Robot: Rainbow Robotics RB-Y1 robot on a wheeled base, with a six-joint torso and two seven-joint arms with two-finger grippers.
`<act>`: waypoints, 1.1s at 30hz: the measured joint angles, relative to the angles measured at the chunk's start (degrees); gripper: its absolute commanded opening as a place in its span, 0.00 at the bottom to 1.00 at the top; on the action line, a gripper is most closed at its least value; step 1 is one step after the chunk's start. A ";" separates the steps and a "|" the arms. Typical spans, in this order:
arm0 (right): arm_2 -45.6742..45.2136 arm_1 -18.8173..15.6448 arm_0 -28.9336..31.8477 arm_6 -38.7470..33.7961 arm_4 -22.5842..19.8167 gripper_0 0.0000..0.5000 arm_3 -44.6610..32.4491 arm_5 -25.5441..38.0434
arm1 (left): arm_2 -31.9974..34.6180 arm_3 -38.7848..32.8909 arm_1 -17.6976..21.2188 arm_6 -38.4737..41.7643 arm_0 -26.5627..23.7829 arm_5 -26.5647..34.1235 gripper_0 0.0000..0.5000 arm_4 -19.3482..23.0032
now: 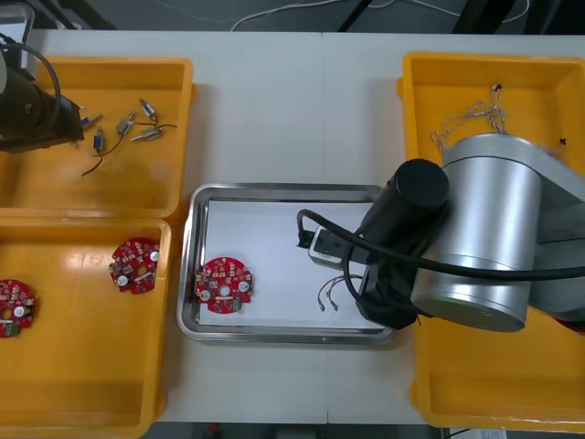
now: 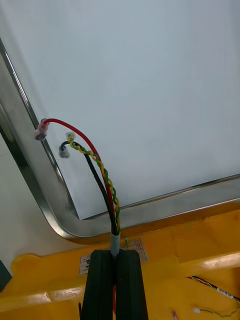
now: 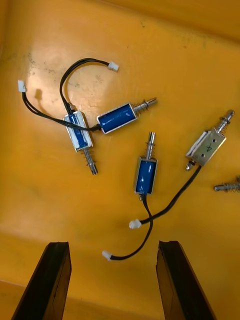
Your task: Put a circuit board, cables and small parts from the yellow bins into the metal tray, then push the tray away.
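Right gripper [image 2: 116,252] is clenching a red and yellow cable [image 2: 100,165] by its grey sleeve, fingers pressed close on either side. It is hanging above the right end of the metal tray [image 1: 187,274], by the tray's near corner. The cable's loose ends are fanning out over the tray's white inside, and the red one is reaching the shiny rim.

One round red circuit board [image 1: 225,285] is lying in the tray's left end.

A white sticker [image 2: 136,247] is sitting on the bin rim beside the right gripper; its writing is too small to read.

Left gripper [image 3: 112,245] is hovering over the far left yellow bin [image 1: 174,82], fingers spread wide and gripping nothing. Small metal parts [image 3: 117,117] with black leads are lying below it.

Two more boards [image 1: 135,265] are resting in the near left yellow bin [image 1: 91,384].
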 measured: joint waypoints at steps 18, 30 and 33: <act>10.78 7.78 -0.02 3.42 10.95 0.00 8.24 -5.48 | -0.82 14.31 -4.48 -3.47 -7.58 -7.48 1.00 -6.69; 16.43 9.17 -0.03 4.69 15.12 0.00 14.83 -14.59 | -0.82 21.42 -7.29 -4.21 -9.80 -13.31 1.00 -8.82; 16.57 9.46 -0.03 6.88 15.13 0.00 16.14 -15.85 | -0.82 22.64 -7.50 -6.00 -10.08 -14.36 1.00 -8.82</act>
